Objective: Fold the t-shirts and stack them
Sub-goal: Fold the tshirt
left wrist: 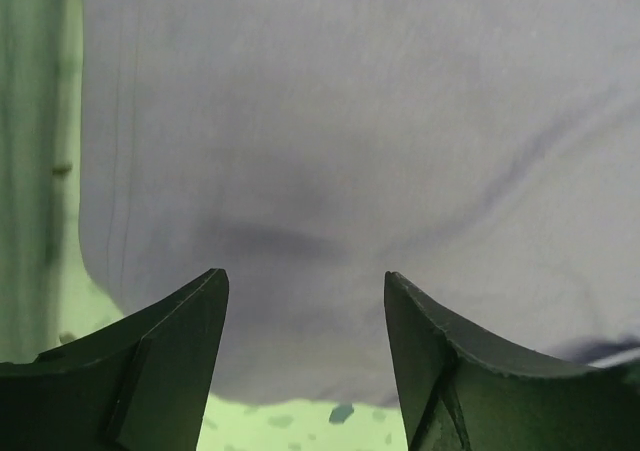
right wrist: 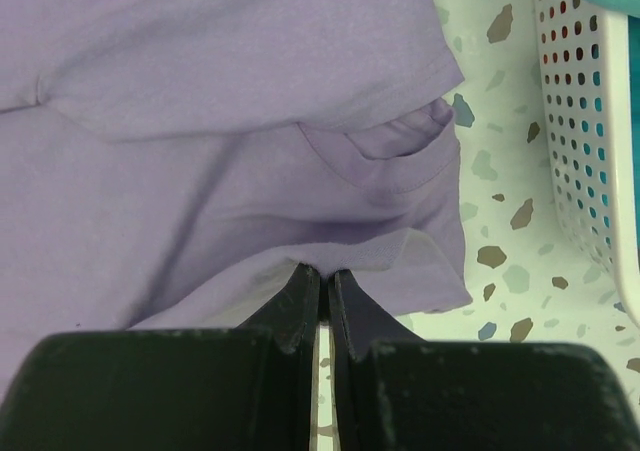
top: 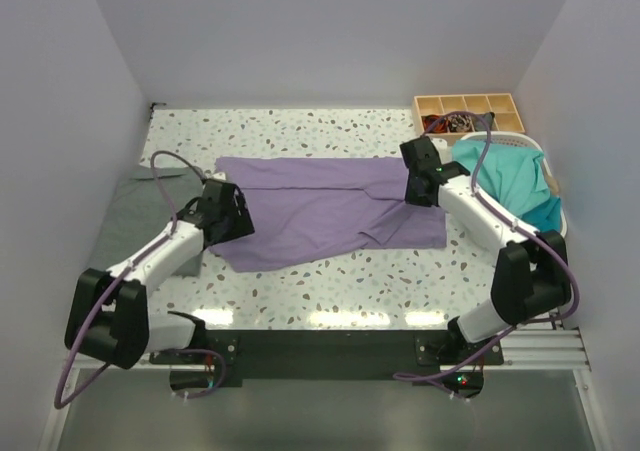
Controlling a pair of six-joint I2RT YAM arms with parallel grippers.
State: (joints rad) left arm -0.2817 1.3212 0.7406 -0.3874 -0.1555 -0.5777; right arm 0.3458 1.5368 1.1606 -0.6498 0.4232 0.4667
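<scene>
1. Shirts showed in three colours: one purple shirt (top: 320, 211) spread across the middle of the table (top: 330, 296), one grey shirt (top: 150, 203) at the table's left edge, and teal cloth (top: 510, 176) heaped in one white basket (top: 556, 196) on the right.
2. How many teal shirts made up that heap could not be told.
3. One wooden tray (top: 465, 104) stood behind the basket, its contents too small to make out.
4. The left gripper (left wrist: 305, 283) was spread wide just above the purple shirt's near left edge, holding nothing.
5. The right gripper (right wrist: 322, 274) was pinched together on the purple shirt's hem beside the basket.
6. Part of the grey shirt lay hidden behind the left arm (top: 165, 256).
</scene>
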